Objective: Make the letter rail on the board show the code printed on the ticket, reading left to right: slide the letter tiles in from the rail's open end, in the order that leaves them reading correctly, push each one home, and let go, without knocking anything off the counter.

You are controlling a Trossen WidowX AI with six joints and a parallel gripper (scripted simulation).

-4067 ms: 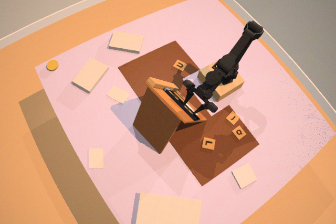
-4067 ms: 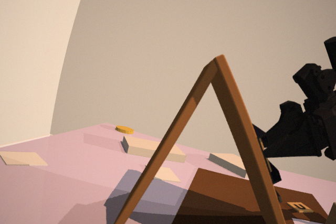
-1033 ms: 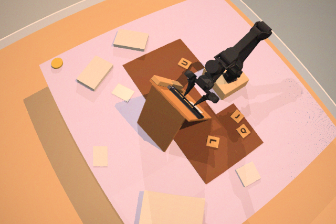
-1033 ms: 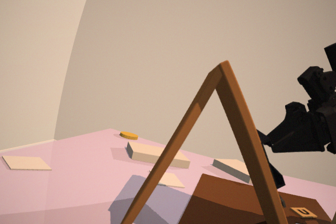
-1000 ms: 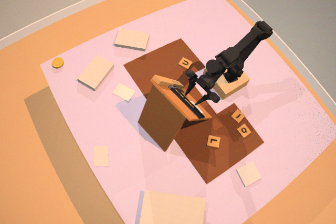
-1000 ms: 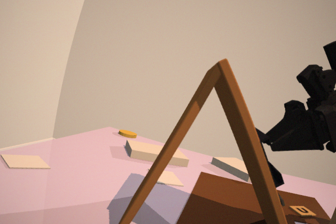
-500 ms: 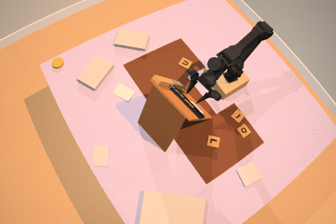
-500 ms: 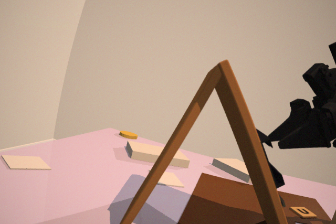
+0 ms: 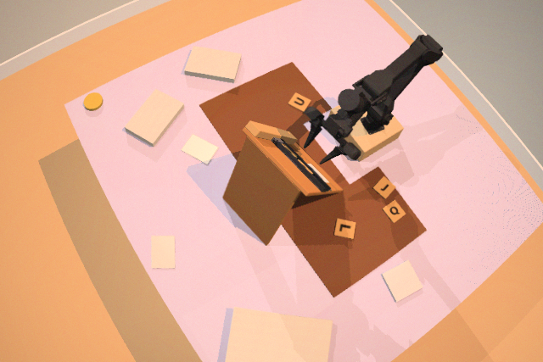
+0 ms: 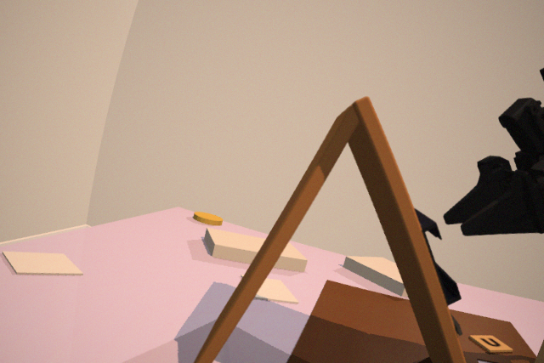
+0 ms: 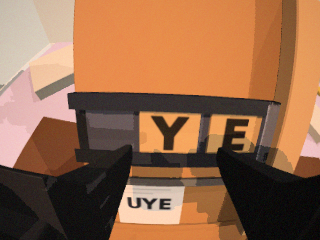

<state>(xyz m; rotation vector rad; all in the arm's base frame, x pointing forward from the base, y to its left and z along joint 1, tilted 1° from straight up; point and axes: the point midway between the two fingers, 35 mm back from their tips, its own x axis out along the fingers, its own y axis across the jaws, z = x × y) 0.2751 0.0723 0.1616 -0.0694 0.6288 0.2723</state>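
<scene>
The ticket [image 11: 151, 204] on the board reads UYE. In the wrist view the dark rail [image 11: 175, 101] holds a Y tile [image 11: 159, 142] in the middle and an E tile [image 11: 215, 125] at the right, with a narrow gap between them. The rail's left part is empty. The U tile [image 9: 299, 102] [image 10: 490, 343] lies flat on the brown mat. The L tile [image 9: 344, 228], J tile [image 9: 383, 187] and Q tile [image 9: 394, 210] lie on the mat's other part. My gripper [image 9: 313, 155] [image 11: 175, 152] is open and empty, a little in front of the rail.
The A-shaped board [image 9: 263, 186] [image 10: 386, 201] stands on the brown mat [image 9: 335, 276]. A pale block [image 9: 381, 141] is beneath the arm. Two pale blocks [image 9: 213, 64] [image 9: 154, 117], a yellow disc [image 9: 92, 101] and several flat pale pieces lie around on the pink surface.
</scene>
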